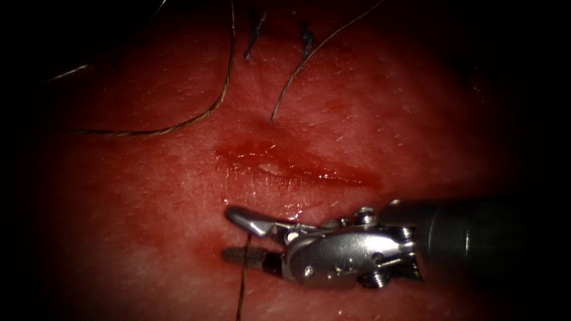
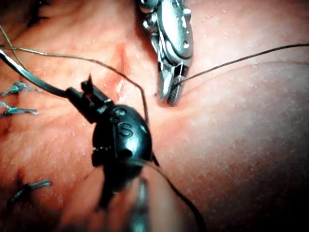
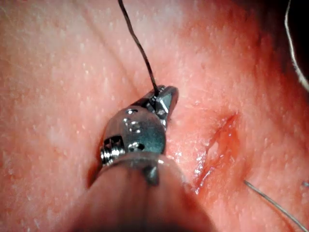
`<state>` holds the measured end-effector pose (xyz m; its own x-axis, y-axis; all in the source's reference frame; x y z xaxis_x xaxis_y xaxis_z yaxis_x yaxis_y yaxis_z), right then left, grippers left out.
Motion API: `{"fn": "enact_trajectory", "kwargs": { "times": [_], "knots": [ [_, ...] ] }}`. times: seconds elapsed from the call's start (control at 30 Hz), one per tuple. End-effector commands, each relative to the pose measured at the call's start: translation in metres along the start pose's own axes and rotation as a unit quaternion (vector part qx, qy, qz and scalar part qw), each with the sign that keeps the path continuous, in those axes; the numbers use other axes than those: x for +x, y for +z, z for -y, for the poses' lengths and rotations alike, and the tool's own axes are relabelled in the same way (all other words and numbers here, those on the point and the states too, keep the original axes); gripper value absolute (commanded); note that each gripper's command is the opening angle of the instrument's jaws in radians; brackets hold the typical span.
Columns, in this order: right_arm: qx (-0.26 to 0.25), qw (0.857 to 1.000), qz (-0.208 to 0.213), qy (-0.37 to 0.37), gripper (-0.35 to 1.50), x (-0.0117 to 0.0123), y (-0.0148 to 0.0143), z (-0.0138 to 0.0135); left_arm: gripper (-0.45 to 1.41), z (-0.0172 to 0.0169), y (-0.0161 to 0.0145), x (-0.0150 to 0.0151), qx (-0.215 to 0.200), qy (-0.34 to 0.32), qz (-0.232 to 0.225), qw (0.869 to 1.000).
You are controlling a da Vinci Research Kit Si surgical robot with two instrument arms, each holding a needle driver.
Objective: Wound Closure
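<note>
The cut runs across the tissue, wet with red fluid. My right tool lies just in front of the cut's left part with its jaws open. A dark thread rises from the near edge and ends between those jaws, held by neither. In the left wrist view the left tool is shut on the curved needle near one end. The needle hangs free, outside the tissue. The right tool stands beyond it, beside the cut, with the thread running off from its tip.
Two long thread strands lie over the tissue behind the cut. Blue cut ends of earlier stitches stand at the far edge, and more blue ends lie near the left tool. The right shaft enters low on the right.
</note>
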<state>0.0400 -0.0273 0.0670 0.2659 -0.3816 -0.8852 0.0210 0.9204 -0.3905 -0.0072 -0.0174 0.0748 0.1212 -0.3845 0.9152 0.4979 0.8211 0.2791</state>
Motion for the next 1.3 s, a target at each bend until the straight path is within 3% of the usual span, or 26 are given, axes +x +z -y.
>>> {"fn": "enact_trajectory", "kwargs": {
  "times": [0.03,0.2,0.23,0.33,0.37,0.43,0.47,0.67,0.77,0.8,0.83,0.87,0.9,0.97,1.03,1.2,1.3],
  "knots": [
    [0.007,1.0,-0.006,-0.004,-0.35,0.0015,-0.0006,0.0009,-0.35,0.0005,0.0003,0.0006,0.001,0.0,0.0,1.0],
    [0.008,1.0,-0.022,-0.007,-0.35,0.0042,-0.002,0.002,-0.35,0.0005,0.0003,0.0006,0.001,0.0,0.0,1.0],
    [0.009,0.999,-0.031,-0.009,-0.35,0.006,-0.0028,0.0027,-0.35,0.0005,0.0003,0.0006,0.001,0.0,0.0,1.0],
    [0.012,0.999,-0.039,-0.011,-0.35,0.0078,-0.0034,0.0035,-0.35,0.0005,0.0003,0.0006,0.001,0.0,0.0,1.0],
    [0.015,0.999,-0.047,-0.014,-0.35,0.0099,-0.004,0.0043,-0.35,0.0005,0.0003,0.0006,0.001,0.0,0.0,1.0],
    [0.018,0.998,-0.055,-0.017,-0.35,0.012,-0.0045,0.0051,-0.35,0.0005,0.0003,0.0006,0.001,0.0,0.0,1.0],
    [0.018,0.998,-0.055,-0.017,-0.35,0.012,-0.0045,0.0051,-0.35,0.0005,0.0003,0.0006,0.001,0.0,0.0,1.0],
    [0.031,0.996,-0.075,-0.028,-0.35,0.0174,-0.0047,0.0076,-0.35,0.0005,0.0004,0.0006,0.001,0.0,0.0,1.0],
    [0.033,0.996,-0.076,-0.027,-0.35,0.0182,-0.0046,0.0078,-0.35,0.0005,0.0004,0.0006,0.001,0.0,0.0,1.0],
    [0.032,0.996,-0.075,-0.025,-0.16,0.0184,-0.0043,0.0074,-0.35,0.0005,0.0004,0.0006,0.001,0.0,0.0,1.0],
    [0.032,0.997,-0.073,-0.018,0.07,0.0183,-0.0042,0.0071,-0.35,0.0005,0.0004,0.0006,0.001,0.0,0.0,1.0],
    [0.032,0.997,-0.073,-0.018,0.07,0.0183,-0.0042,0.0071,-0.35,0.0005,0.0004,0.0006,0.001,0.0,0.0,1.0],
    [0.029,0.997,-0.065,-0.007,0.69,0.0174,-0.004,0.0061,-0.35,0.0005,0.0004,0.0006,0.001,0.0,0.0,1.0],
    [0.026,0.998,-0.057,-0.002,0.99,0.0163,-0.004,0.005,-0.35,0.0005,0.0004,0.0006,0.001,0.0,0.0,1.0],
    [0.018,0.999,-0.048,0.005,1.11,0.0146,-0.0041,0.0037,-0.35,0.0005,0.0004,0.0006,0.001,0.0,0.0,1.0],
    [0.008,1.0,-0.025,0.015,1.16,0.0097,-0.0042,0.0014,-0.35,0.0005,0.0004,0.0006,0.001,0.0,0.0,1.0],
    [0.006,1.0,-0.019,0.017,1.16,0.0082,-0.0041,0.001,-0.35,0.0005,0.0004,0.0006,0.001,0.0,0.0,1.0]
  ]
}}
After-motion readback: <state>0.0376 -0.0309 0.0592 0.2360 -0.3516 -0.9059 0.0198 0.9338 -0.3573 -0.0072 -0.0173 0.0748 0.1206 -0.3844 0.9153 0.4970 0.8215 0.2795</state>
